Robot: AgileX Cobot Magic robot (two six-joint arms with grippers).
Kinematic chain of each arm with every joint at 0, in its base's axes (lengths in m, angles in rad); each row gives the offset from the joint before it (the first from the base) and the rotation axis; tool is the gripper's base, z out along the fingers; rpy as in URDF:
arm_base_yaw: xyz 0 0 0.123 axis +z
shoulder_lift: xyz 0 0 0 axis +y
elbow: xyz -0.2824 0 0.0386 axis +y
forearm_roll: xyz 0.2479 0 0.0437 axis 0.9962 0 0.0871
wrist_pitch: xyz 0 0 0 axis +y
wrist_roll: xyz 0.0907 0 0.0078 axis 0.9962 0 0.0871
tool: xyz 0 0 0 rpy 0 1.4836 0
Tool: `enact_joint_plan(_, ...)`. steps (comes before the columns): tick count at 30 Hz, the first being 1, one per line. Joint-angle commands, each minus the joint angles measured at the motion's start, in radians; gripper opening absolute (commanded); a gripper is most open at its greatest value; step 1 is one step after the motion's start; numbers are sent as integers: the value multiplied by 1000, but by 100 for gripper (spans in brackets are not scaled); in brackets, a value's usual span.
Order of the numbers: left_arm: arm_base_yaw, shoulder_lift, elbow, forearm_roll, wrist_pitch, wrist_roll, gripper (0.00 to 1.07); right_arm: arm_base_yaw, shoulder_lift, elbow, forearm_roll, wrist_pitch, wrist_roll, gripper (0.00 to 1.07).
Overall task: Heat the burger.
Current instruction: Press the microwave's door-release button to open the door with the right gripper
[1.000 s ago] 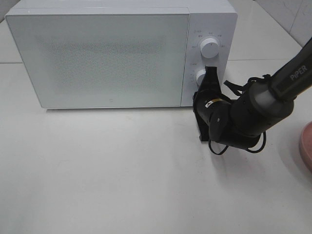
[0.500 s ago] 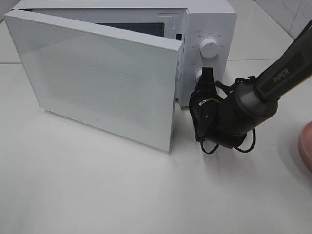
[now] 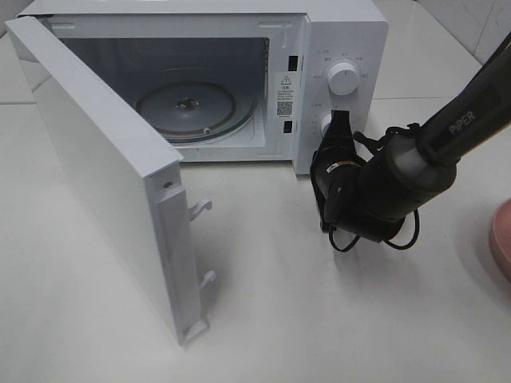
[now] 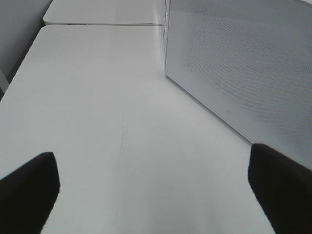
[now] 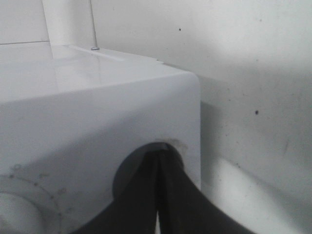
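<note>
Microwave [image 3: 351, 48]: white, at the far side of the table [image 3: 319, 319]. The door [image 3: 96, 199] stands wide open, hinged at the left with its latch edge swung near. The cavity is bare except for the glass turntable [image 3: 196, 108].

Control panel: on the right of the oven, with an upper knob [image 3: 342, 78] and a lower knob [image 3: 326, 124], the lower one partly hidden.

Right gripper [image 3: 342, 120]: its fingers are pressed together on nothing. The tips sit at the lower knob.

Left gripper [image 4: 153, 190]: seen only in its own wrist view. Its fingers are spread wide and empty over bare table, near the door's outer face.

Plate [image 3: 503, 239]: pink, only a sliver showing at the right edge.

Burger: not in any view. It may be on the plate beyond the frame, but this cannot be told.

Stage, as judged: the oven is open and loading is not begun.

Hazards, as judged:
- The loose cable at the right wrist could catch a knob as the arm backs off.
- The left arm could knock the door and swing it into the loading path.
- A tall stacked burger may shear or topple under a hard or off-centre pinch.
- The burger may clip the cavity's upper edge if carried too high.
</note>
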Motion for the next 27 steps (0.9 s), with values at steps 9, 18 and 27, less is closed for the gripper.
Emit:
enact_joint_plan(9,-3,-16,2,-2,-6,-3,103,-32,-79,38,-131,29,-1,1)
enact_joint_plan(18,-3,-16,2,-2,-6,-3,103,-32,-160,146,-153,141,-17,1)
enact_joint_plan(27,-3,-16,2,-2,-6,-3,103,-32,-279,240,-200,240,-91,1)
